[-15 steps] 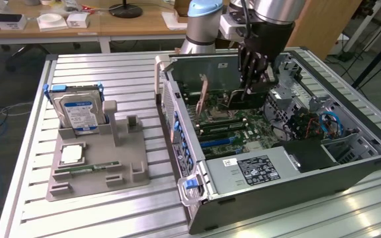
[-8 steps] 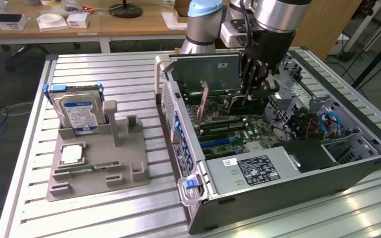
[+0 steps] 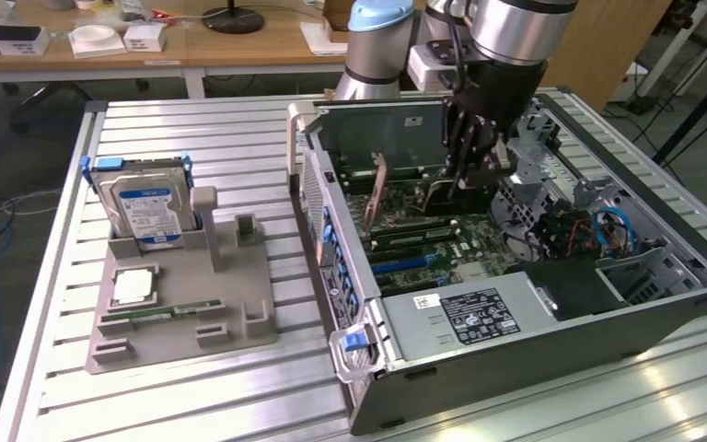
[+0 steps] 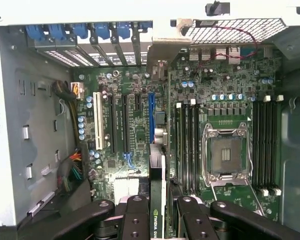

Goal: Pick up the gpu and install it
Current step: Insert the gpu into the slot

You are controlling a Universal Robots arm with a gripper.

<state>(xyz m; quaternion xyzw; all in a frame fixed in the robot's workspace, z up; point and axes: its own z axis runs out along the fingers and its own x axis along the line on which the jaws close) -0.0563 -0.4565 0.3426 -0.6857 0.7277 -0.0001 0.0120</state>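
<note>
My gripper [image 3: 467, 175] reaches down into the open computer case [image 3: 329, 212] and is opening around the gpu [image 4: 157, 190]. In the wrist view the card shows edge-on, with the black fingers [image 4: 135, 220] on both sides. Its silver end bracket [image 4: 158, 57] lies against the case's rear slot openings. The card runs just beside the blue expansion slot [image 4: 151, 117] on the green motherboard [image 4: 135, 130]; I cannot tell whether it is seated. In the exterior view the gpu [image 3: 378, 189] stands upright over the board below the gripper.
A grey holder [image 3: 181, 304] at the exterior view's left carries a silver hard drive with a blue label [image 3: 144, 207], a processor [image 3: 133, 287] and a memory stick [image 3: 157, 316]. Inside the case are the empty processor socket [image 4: 225, 155], memory slots [image 4: 265, 140], cables [image 3: 606, 230] and the power supply [image 3: 470, 313].
</note>
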